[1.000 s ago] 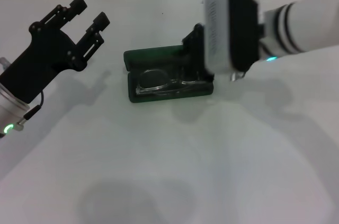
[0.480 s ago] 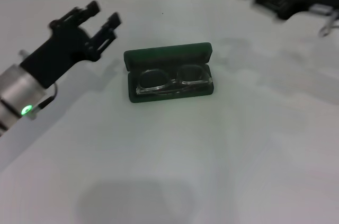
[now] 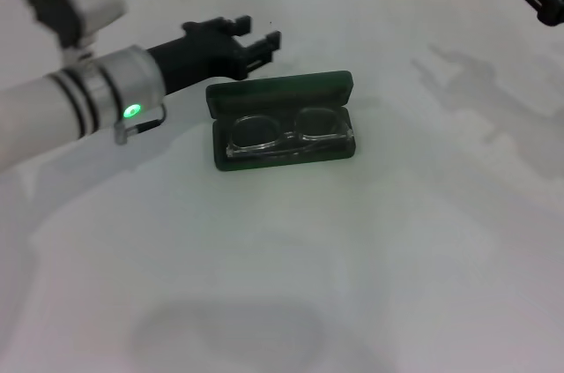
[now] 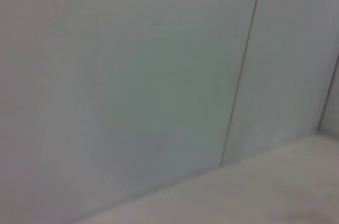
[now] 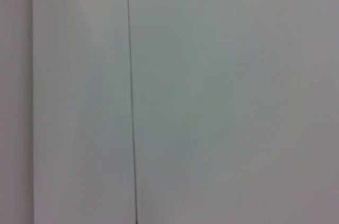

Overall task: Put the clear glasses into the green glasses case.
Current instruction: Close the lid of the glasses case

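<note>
Head view: clear glasses [image 3: 286, 135] inside green glasses case [image 3: 282, 126]; left pincer [image 3: 256, 41] spread.

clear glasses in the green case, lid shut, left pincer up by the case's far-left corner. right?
Not quite: the lid is open. The head view shows the green glasses case with its lid standing up and the clear glasses lying in the tray. The left pincer is by the far-left corner, as you said.

No readable text, labels, brands, numbers or signs are found in any view. Only a lit green indicator light [image 3: 133, 111] is seen on the left arm's wrist.
</note>
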Controlling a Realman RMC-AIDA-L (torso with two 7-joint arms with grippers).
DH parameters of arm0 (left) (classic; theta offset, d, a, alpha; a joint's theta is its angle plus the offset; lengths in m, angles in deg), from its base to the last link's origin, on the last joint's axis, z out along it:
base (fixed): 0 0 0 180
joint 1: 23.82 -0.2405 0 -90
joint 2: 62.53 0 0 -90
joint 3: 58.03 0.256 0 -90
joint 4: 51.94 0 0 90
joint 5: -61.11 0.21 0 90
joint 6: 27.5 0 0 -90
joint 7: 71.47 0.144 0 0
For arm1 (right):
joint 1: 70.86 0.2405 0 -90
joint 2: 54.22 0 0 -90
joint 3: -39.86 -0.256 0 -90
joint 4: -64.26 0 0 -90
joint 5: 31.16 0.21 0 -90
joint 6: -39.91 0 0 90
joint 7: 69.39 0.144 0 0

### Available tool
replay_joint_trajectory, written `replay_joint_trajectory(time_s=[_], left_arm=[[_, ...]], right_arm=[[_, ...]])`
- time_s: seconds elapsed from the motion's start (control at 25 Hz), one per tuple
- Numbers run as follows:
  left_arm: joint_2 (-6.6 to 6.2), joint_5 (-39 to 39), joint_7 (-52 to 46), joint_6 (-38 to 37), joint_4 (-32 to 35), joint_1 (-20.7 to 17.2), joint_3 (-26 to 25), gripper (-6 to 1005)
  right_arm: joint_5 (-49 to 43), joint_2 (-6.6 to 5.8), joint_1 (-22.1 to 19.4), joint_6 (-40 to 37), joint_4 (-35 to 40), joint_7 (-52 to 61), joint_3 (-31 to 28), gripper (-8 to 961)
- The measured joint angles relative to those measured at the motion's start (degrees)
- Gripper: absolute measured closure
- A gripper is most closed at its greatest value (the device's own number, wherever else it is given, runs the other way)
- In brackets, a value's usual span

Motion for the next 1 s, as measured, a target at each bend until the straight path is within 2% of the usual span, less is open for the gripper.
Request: replay_joint_trajectory(time_s=[0.2,0.28,0.44,0.68,1.0], left_arm=[[0.17,7.21,-4.43,3.16,0.11,3.17,0.00,434],[0.13,8.54,-4.44,2.85,0.12,3.16,0.00,434],[0.03,10.38,-3.69,1.58,0.11,2.45,-0.01,433],[0.02,11.53,2.72,-2.55,0.10,-0.71,0.00,432],[0.02,11.97,3.42,-3.13,0.09,-2.54,0.01,431]], right_arm=[[0.11,-0.08,-0.29,0.16,-1.02,-0.06,-0.14,703],[-0.04,-0.14,-0.30,0.50,-1.20,-0.08,-0.01,502],[-0.14,-0.13,-0.32,1.06,-1.24,-0.11,0.18,483],[-0.22,-0.18,0.10,1.32,-1.29,-0.14,0.34,473],[-0.31,-0.19,0.15,1.35,-1.26,-0.18,0.84,473]])
